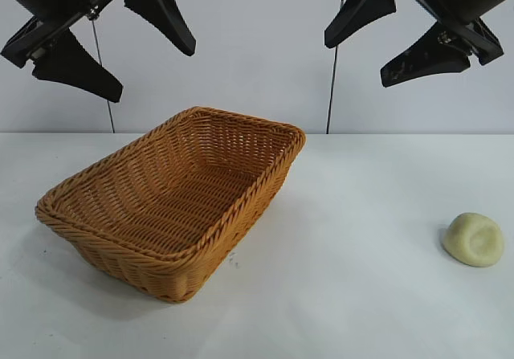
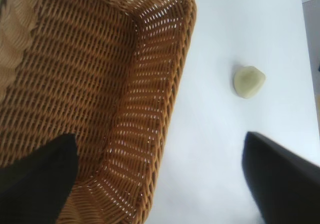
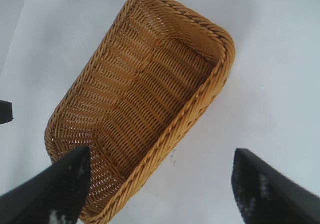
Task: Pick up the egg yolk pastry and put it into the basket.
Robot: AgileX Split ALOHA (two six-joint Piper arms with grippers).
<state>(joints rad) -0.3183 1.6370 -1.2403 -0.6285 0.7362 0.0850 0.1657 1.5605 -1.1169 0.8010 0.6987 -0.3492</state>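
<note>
The egg yolk pastry (image 1: 474, 239) is a small pale yellow dome with a dent, lying on the white table at the right; it also shows in the left wrist view (image 2: 248, 81). The orange-tan woven basket (image 1: 257, 188) stands left of centre with nothing in it, seen too in the left wrist view (image 2: 175, 83) and the right wrist view (image 3: 205, 108). My left gripper (image 1: 154, 68) hangs open high above the basket's left side. My right gripper (image 1: 355, 59) hangs open high above the table, up and left of the pastry. The pastry is out of the right wrist view.
The white table (image 1: 345, 295) lies bare between the basket and the pastry. A pale wall stands behind, with two thin dark cables (image 1: 332, 70) running down it.
</note>
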